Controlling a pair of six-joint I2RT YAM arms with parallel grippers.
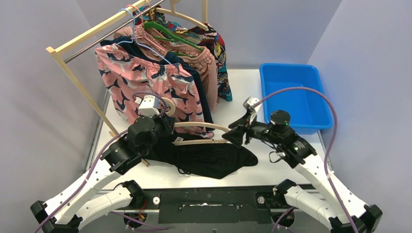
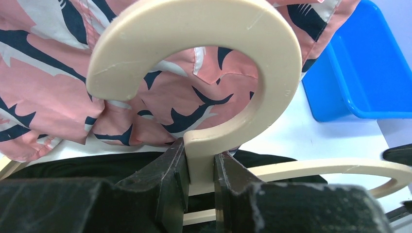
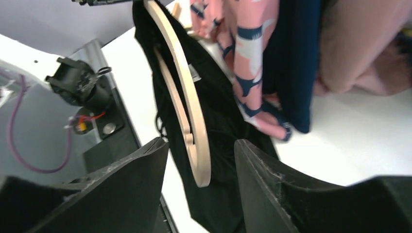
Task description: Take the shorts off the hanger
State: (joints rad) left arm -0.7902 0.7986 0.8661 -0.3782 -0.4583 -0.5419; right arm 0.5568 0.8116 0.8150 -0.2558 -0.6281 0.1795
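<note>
The left gripper clamps the neck of the wooden hanger, steadying it as an anchor; the right gripper stands open astride that hanger's far arm tip, probably to strip the cloth; the black shorts drape from the hanger's bar; the remaining shorts hang behind the hanger on the rack.

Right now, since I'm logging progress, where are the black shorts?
In the top view the black shorts hang front-centre above the table, from the wooden hanger whose hook the left claw grips.
</note>
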